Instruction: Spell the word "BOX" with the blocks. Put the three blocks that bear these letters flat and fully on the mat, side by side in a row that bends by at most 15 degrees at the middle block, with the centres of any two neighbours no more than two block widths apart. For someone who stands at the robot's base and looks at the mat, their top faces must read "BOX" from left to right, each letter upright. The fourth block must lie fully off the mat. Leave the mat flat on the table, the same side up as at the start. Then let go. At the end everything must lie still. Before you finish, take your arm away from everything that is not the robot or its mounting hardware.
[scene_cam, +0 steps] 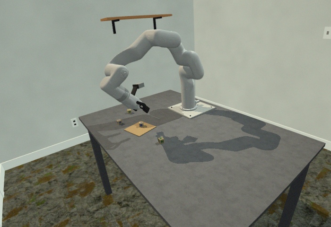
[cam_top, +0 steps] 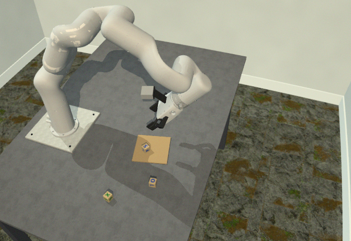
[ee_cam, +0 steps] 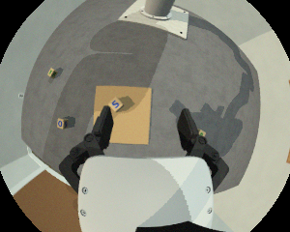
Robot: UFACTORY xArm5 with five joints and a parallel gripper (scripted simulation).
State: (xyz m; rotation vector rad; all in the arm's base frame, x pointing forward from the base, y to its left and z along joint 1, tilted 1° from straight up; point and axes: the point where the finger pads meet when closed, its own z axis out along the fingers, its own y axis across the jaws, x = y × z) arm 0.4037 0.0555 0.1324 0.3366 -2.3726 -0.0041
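The tan mat (cam_top: 159, 154) (scene_cam: 138, 131) (ee_cam: 132, 130) lies flat. A block with a blue S on top (cam_top: 145, 147) (scene_cam: 141, 124) (ee_cam: 116, 104) sits turned on its base-side part. A blue O block (cam_top: 152, 181) (scene_cam: 119, 122) (ee_cam: 61, 124) and a green X block (cam_top: 108, 196) (scene_cam: 128, 110) (ee_cam: 51, 72) stand off the mat. The fourth block, with green marks (scene_cam: 161, 140) (ee_cam: 202, 133), is off the mat's opposite side; its top letter is unclear, and the gripper hides it in the top view. My gripper (cam_top: 152, 116) (scene_cam: 141, 109) (ee_cam: 146, 115) is open and empty, raised above the table and tilted toward the base.
The arm's white base plate (cam_top: 86, 115) (scene_cam: 206, 109) (ee_cam: 179, 28) is bolted to the grey table (cam_top: 67, 204) (scene_cam: 198, 181). The arm's shadow falls across part of the mat and the table. A wooden shelf (scene_cam: 136, 17) hangs on the wall, beyond the table.
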